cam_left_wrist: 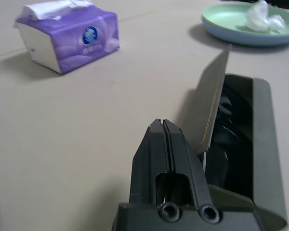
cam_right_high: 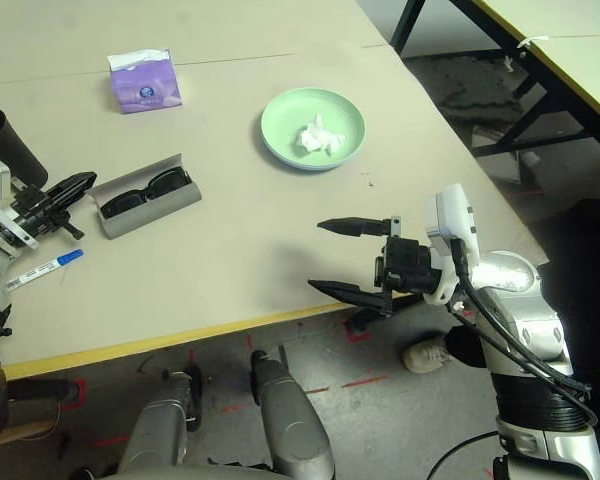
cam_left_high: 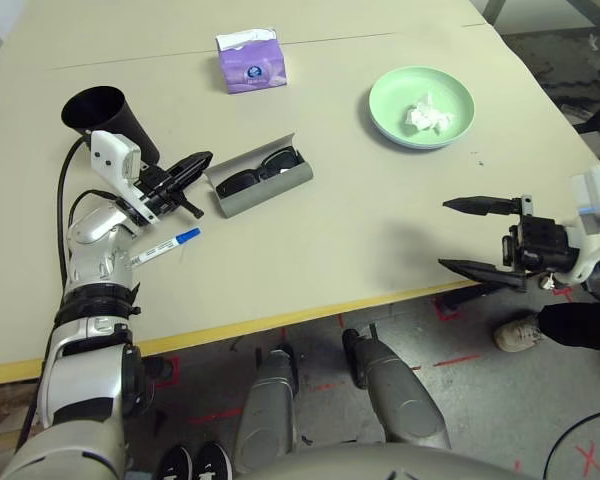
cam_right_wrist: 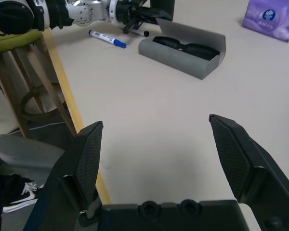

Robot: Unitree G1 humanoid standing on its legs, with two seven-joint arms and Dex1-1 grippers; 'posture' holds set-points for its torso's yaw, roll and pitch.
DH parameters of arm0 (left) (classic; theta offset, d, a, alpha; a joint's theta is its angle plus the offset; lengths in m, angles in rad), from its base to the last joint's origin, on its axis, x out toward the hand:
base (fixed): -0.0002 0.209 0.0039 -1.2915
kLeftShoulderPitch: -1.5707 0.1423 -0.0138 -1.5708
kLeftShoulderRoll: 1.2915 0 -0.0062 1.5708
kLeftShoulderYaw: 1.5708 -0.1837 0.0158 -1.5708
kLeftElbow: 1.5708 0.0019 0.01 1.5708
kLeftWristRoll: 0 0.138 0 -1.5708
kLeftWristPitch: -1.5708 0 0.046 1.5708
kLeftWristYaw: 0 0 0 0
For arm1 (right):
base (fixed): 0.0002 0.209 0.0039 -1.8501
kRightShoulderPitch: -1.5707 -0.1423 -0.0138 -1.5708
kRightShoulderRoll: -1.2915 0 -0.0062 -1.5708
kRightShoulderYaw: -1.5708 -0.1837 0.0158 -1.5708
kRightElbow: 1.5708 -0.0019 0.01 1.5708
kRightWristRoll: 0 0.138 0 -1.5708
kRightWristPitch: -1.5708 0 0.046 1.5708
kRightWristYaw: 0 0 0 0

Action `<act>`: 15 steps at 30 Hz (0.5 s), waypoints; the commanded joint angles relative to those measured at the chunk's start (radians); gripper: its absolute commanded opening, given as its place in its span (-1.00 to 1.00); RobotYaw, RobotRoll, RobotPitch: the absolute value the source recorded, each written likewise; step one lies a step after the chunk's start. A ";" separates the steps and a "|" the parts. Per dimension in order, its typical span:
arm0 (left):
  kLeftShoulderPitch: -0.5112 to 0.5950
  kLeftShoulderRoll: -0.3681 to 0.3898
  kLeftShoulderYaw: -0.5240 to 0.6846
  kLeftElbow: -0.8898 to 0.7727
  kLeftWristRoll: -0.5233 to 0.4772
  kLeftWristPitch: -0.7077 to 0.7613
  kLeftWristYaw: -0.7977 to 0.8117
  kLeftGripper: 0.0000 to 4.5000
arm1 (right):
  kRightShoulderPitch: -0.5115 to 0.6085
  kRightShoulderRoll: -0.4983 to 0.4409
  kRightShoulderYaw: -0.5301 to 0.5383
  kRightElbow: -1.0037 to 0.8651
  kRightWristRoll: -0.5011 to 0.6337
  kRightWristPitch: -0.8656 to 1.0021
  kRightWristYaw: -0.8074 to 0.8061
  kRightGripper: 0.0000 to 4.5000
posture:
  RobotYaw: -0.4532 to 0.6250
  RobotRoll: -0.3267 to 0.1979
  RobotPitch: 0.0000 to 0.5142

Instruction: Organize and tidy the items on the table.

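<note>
A: From the head camera, the left gripper (cam_left_high: 192, 166) is seen with its fingers pressed together on nothing, tips just short of the near end of the grey glasses case (cam_left_high: 263, 184). The case is laid with its long axis running straight on from the fingertips, lid raised, black sunglasses (cam_left_high: 260, 169) inside.

B: And the right gripper (cam_right_high: 336, 256)?

A: It is held spread wide and empty at the yellow table edge (cam_right_high: 170, 335), well apart from the case. The left arm is judged the nearer by far.

B: What is shown from the left wrist?

A: The closed fingers (cam_left_wrist: 166, 159) are pointed along the tilted lid (cam_left_wrist: 213, 101), the open trough lying just beside them to one side; the purple tissue box (cam_left_wrist: 70, 36) and green plate (cam_left_wrist: 245, 29) are further ahead.

A: From the right wrist, the case (cam_right_wrist: 185, 53) is seen far ahead between the parted fingers (cam_right_wrist: 89, 156), with the blue-capped marker (cam_right_wrist: 107, 39) beside the other arm. The lid is judged the next thing to be pushed shut.
</note>
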 commanded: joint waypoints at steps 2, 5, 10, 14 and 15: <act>0.048 0.038 -0.027 -0.019 0.006 0.021 -0.088 -0.98 | 0.000 0.004 0.000 0.012 0.000 -0.008 0.002 1.00 | -0.72 0.25 0.04; 0.064 0.054 -0.039 -0.036 0.006 0.033 -0.132 -0.98 | -0.004 0.007 0.000 0.019 -0.001 -0.011 0.002 1.00 | -0.72 0.25 0.04; 0.079 0.060 -0.050 -0.065 -0.002 0.056 -0.186 -0.98 | -0.008 0.016 0.003 0.028 -0.004 -0.017 -0.001 1.00 | -0.72 0.25 0.04; 0.092 0.058 -0.066 -0.095 -0.002 0.074 -0.219 -0.98 | -0.010 0.023 0.006 0.029 -0.005 -0.020 -0.005 1.00 | -0.72 0.25 0.03; 0.099 0.059 -0.070 -0.105 -0.004 0.079 -0.229 -0.98 | -0.010 0.024 0.006 0.028 -0.004 -0.020 -0.006 1.00 | -0.72 0.25 0.03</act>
